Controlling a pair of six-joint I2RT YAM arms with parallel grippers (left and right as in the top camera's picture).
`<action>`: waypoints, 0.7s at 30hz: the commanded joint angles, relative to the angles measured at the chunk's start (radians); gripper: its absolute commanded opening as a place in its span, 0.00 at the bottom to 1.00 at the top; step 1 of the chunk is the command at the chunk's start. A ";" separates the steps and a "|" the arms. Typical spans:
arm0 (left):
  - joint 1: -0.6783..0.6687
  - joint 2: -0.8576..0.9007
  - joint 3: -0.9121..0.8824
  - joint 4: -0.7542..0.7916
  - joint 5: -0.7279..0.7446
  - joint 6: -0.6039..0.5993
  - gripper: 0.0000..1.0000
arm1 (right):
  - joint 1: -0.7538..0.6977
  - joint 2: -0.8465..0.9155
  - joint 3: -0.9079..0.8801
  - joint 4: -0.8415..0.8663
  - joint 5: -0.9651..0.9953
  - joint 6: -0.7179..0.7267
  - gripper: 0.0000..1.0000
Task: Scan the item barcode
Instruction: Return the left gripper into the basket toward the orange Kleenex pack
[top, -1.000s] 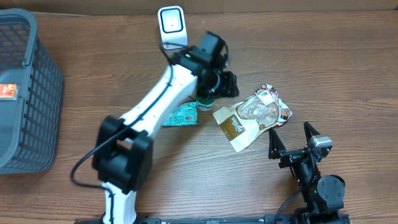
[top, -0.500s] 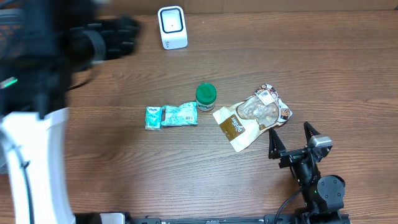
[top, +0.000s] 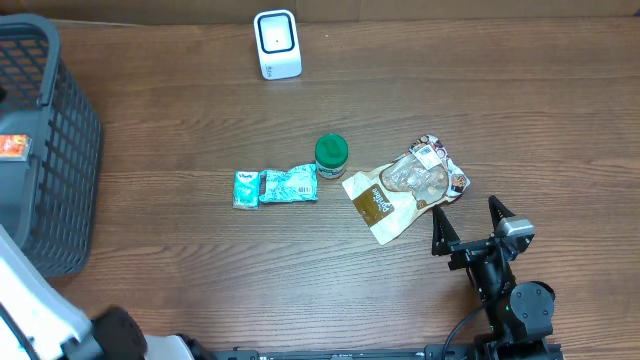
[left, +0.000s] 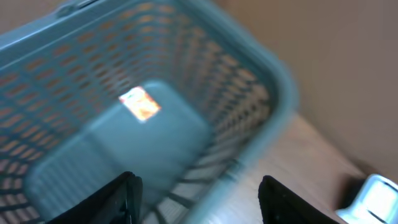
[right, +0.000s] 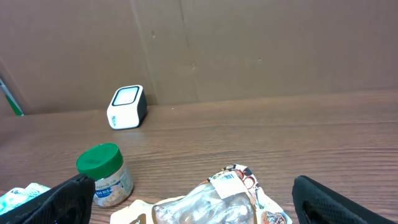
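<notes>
Though bent over the jar (top: 331, 153) a second ago, swung clear since: of the left arm (top: 45, 320) only a blurred white stretch left at the near-left corner overhead. Looks down now, through the left wrist view, into the basket (left: 273, 87), left fingers (left: 121, 199) held apart with nothing between them. Took nothing along, by the look of it: jar upright in the same mid-worktop (top: 200, 110) spot, teal packets (top: 277, 186) just left of it, bag (top: 405, 190) just right, both flat and unmoved. Same orange-labelled pack (left: 140, 102) on the basket floor as before, so nothing newly dropped there. Meaning for the task, as a judgement: no scan under way, no item near the scanner (top: 277, 42), standing well apart at the far edge; probably a reset, with a fresh reach and grasp yet to come. Right fingers (right: 68, 199) spread wide and empty, parked near the bag and apparently clear of it. As for writing: dark print on the jar's pale label under the green lid, too small to read; white barcode sticker on the bag's top end, facing up, digits illegible; brown panel on the bag with pale script, not legible either; orange label blurred beyond reading; no legible mark on the scanner.
</notes>
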 joint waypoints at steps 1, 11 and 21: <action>0.013 0.118 0.001 0.011 -0.104 -0.008 0.65 | -0.003 -0.010 -0.011 0.006 -0.001 0.002 1.00; 0.012 0.419 0.001 0.161 -0.129 0.067 0.95 | -0.003 -0.010 -0.011 0.006 -0.001 0.002 1.00; 0.017 0.611 0.001 0.335 -0.188 0.121 0.91 | -0.003 -0.010 -0.011 0.006 -0.001 0.002 1.00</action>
